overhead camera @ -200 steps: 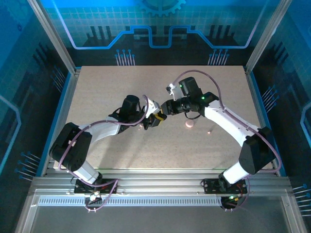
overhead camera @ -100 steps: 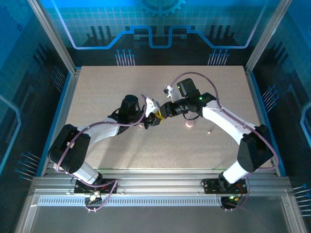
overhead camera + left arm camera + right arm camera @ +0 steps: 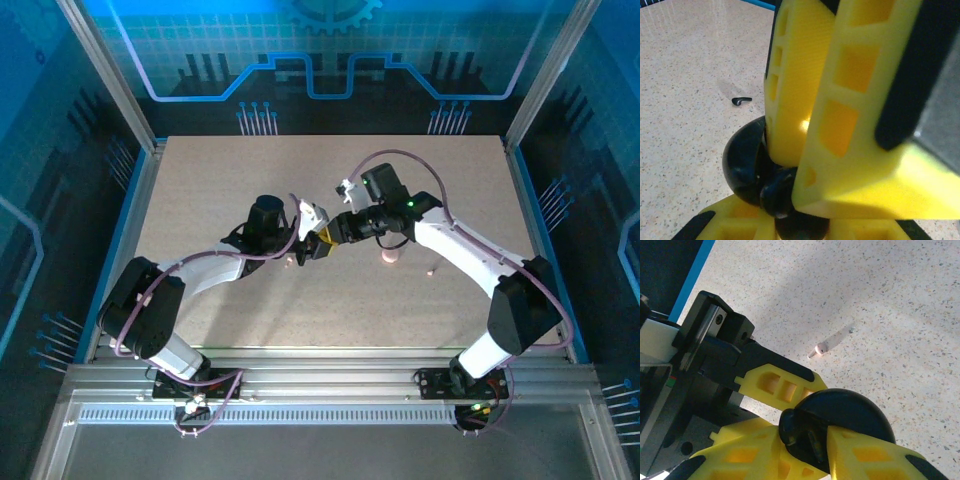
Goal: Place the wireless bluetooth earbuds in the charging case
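Claws of two arms meeting over the counter [image 3: 220, 180], one black rounded object [image 3: 840, 412] between them
Left claw pinches that object between its two yellow fingers; the right claw is partly open. One pale pink charging case [image 3: 388, 257] lies on the counter just right of the claws, touched by neither. Two small pale earbuds lie loose: the first earbud [image 3: 291, 262] beside the left claw, the second earbud [image 3: 432, 270] right of the case
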`<state>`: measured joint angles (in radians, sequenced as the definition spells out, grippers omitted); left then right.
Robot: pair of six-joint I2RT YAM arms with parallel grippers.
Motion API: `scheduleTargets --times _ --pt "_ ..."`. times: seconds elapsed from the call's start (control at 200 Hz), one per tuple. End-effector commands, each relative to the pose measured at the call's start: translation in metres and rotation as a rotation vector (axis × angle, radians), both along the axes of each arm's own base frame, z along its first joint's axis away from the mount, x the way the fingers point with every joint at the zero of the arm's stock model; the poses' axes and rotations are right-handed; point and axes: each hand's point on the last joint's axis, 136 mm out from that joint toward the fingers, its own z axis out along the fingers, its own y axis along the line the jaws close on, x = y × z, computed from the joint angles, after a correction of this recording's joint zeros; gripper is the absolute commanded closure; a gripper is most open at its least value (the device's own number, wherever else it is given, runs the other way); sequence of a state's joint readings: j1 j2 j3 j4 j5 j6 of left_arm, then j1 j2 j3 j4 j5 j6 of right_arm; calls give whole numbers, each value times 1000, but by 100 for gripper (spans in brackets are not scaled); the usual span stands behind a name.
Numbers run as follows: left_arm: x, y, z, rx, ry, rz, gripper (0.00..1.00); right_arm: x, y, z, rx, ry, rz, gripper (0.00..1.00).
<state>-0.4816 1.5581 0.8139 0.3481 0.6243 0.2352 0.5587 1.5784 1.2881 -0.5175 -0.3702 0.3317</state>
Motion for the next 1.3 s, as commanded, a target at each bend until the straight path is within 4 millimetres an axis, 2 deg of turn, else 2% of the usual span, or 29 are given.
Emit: scheduleTargets --times 0.0,0.275,0.725,0.875,1.071,1.296 --pt "-10 -4 23 -46 -62 -46 81 4 2 -5 -38 1 -12 68" --pt "-11 -2 26 -43 -70 -43 81 7 -4 -3 -56 -23 -51 75" --pt "-7 -2 23 -52 -69 -26 81 -2 -13 13 2 -91 -85 78" --pt "-6 -3 24 -57 -69 -26 81 -4 -14 12 4 -76 -79 76" --pt "-5 -3 23 -43 -71 -30 81 -3 -9 10 6 -65 -73 67" --pt "-7 -3 24 -41 -73 -38 81 5 -5 9 5 -66 -89 65"
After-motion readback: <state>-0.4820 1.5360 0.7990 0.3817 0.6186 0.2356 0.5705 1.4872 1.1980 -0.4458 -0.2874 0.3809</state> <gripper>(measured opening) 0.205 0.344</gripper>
